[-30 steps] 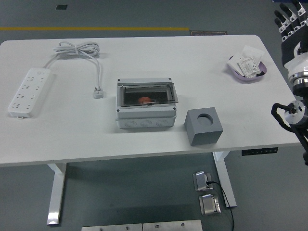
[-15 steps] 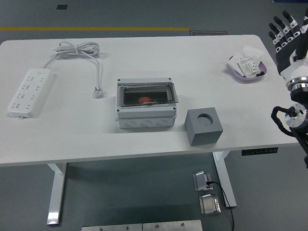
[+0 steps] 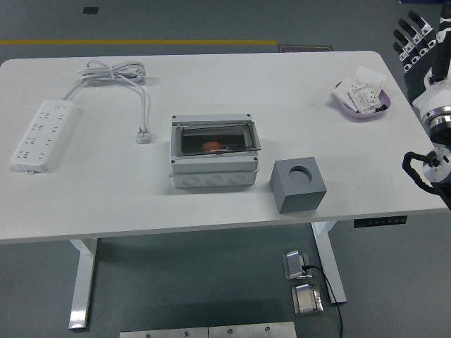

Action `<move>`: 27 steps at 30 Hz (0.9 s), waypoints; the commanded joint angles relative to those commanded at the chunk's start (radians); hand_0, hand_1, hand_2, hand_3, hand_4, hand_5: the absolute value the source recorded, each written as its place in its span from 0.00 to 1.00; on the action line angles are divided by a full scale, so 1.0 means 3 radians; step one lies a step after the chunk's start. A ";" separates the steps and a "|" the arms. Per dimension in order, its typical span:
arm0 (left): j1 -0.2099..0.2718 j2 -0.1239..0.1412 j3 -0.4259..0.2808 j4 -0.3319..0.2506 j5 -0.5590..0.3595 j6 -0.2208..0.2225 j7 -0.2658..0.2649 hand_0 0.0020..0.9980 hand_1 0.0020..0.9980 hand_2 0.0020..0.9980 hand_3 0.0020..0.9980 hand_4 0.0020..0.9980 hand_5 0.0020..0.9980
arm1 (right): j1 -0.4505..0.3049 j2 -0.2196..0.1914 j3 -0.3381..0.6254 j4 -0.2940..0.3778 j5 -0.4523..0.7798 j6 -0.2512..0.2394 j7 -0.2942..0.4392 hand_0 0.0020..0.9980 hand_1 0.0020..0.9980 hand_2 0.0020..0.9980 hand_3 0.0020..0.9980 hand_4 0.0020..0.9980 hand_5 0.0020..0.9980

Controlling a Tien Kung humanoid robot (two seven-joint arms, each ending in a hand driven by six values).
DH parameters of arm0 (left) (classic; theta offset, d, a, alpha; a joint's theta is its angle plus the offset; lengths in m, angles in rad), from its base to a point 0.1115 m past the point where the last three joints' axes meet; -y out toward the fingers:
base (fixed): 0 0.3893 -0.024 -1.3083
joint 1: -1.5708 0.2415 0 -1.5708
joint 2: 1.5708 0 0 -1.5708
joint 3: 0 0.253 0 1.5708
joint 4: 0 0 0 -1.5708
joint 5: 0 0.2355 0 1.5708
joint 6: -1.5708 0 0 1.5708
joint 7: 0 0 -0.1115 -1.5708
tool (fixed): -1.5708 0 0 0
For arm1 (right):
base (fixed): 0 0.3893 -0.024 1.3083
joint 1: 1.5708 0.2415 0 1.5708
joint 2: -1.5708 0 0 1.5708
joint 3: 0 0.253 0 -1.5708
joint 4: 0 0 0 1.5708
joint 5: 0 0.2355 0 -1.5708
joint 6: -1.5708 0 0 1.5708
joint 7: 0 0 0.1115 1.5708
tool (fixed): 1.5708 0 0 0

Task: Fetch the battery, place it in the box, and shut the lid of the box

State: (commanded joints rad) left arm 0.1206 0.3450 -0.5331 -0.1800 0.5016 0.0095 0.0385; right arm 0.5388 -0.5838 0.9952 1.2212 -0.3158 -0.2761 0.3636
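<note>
Single head view, mounted high on the robot's side, looking forward and down. Far enough back to take in the whole white worktop [image 3: 211, 197], its legs and the grey floor beyond the far edge. Near edge runs across the lower part of the frame. The right hand [image 3: 414, 44] enters at the upper right corner, just off the worktop's right end. No second view, so nothing shared.

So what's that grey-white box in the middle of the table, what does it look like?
The box is a light grey plastic enclosure, rectangular, lying flat near the middle of the white table. Its top holds a dark see-through window lid, with something orange-red visible beneath. Round knockouts line its front wall. Nothing touches it; a grey cube stands apart on its right.
</note>
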 joint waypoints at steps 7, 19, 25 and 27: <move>-0.0016 0.0003 -0.0079 0.0000 0.0077 0.0011 0.0015 0.67 0.72 0.68 0.65 0.72 0.30 | 0.0118 -0.0104 -0.0168 0.0022 0.0014 -0.0033 -0.0066 1.00 0.87 0.85 0.83 0.94 1.00; -0.0104 -0.0005 0.0012 0.0000 0.0021 0.0006 0.0025 0.67 0.71 0.68 0.64 0.72 0.31 | 0.0292 -0.0190 -0.0288 -0.0071 -0.0129 -0.0038 -0.0198 0.99 0.87 0.85 0.84 0.94 1.00; -0.0108 -0.0002 0.0033 0.0000 -0.0002 0.0008 0.0028 0.67 0.71 0.67 0.64 0.72 0.31 | 0.0352 -0.0193 -0.0265 -0.0119 -0.0185 -0.0055 -0.0216 0.99 0.87 0.85 0.84 0.94 1.00; -0.0109 0.0002 0.0044 0.0000 -0.0014 0.0007 0.0027 0.67 0.71 0.67 0.64 0.72 0.31 | 0.0373 -0.0197 -0.0272 -0.0140 -0.0183 -0.0057 -0.0219 0.99 0.87 0.85 0.84 0.94 1.00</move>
State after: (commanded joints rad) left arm 0.0878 0.3456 -0.5199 -0.1800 0.4975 0.0118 0.0466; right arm 0.6507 -0.6430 0.9135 1.1793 -0.3708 -0.2931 0.2979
